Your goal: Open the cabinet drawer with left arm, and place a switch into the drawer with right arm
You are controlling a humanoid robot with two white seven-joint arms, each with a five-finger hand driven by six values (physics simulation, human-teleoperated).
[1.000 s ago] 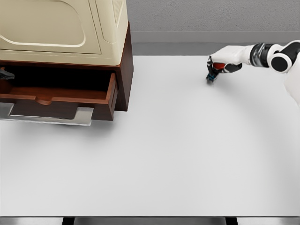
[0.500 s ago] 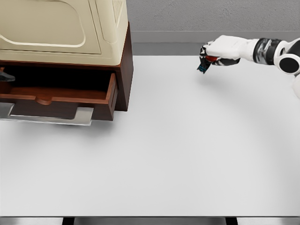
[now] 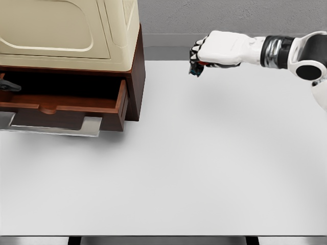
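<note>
1. Head view: your white right hand (image 3: 217, 49) is curled tight around the small dark switch with a red spot (image 3: 195, 68), held above the smooth white table (image 3: 204, 168).
2. Fingers hide most of the switch.
3. The brown wooden drawer (image 3: 66, 107) stands open; a dark fingertip (image 3: 7, 85) shows at the left edge, its state unclear.

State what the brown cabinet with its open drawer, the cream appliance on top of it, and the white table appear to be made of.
Brown cabinet and open drawer: probably reddish-brown stained wood with a smooth satin look.
Cream appliance: likely moulded plastic or enamelled metal, given its rounded panels and soft sheen.
White table: a matte, uniform surface, possibly laminate; the render leaves this uncertain.
</note>
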